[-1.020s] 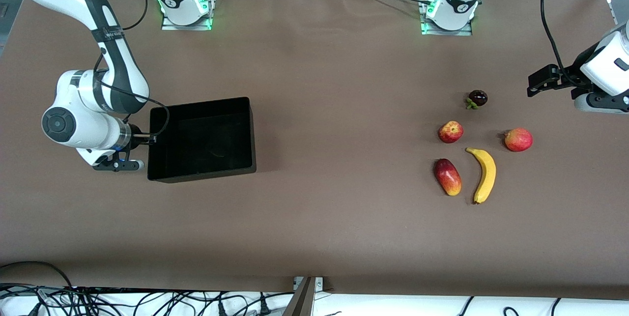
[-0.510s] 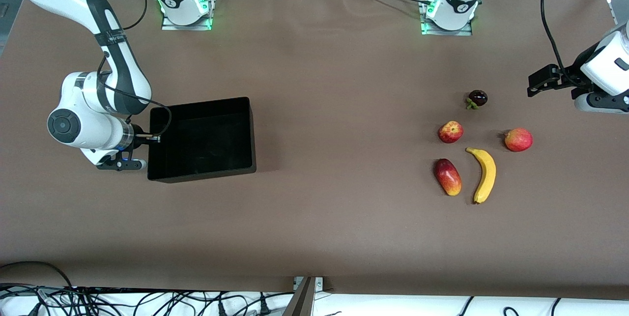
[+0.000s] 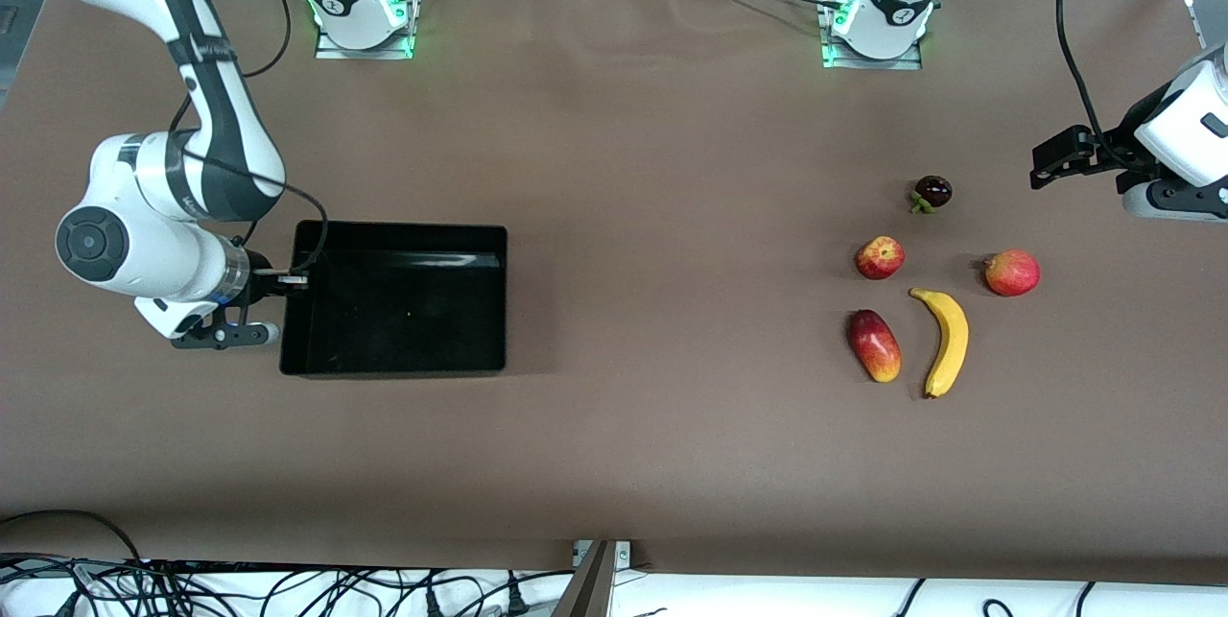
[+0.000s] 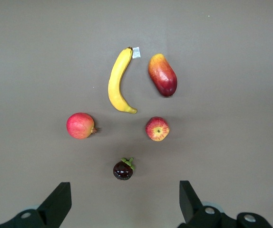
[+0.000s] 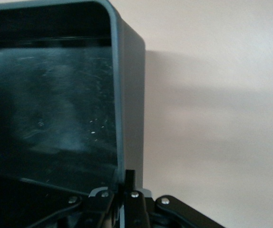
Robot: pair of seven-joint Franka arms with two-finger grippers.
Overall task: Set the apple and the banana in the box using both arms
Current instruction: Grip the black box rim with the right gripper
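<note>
The black box is held slightly raised and empty toward the right arm's end of the table. My right gripper is shut on the box's end wall, one finger on each side of the rim. The red apple lies just farther from the front camera than the yellow banana, toward the left arm's end. Both show in the left wrist view, apple and banana. My left gripper waits open and empty above the table beside the fruit.
A pinkish-red round fruit lies beside the banana, an oblong red-yellow fruit on the banana's box side, and a dark mangosteen farther from the camera than the apple. Bare brown table lies between the box and the fruit.
The box has gone from resting on the table to slightly raised and shifted a little nearer to the front camera, with my right gripper now holding its wall. The left arm has not moved.
</note>
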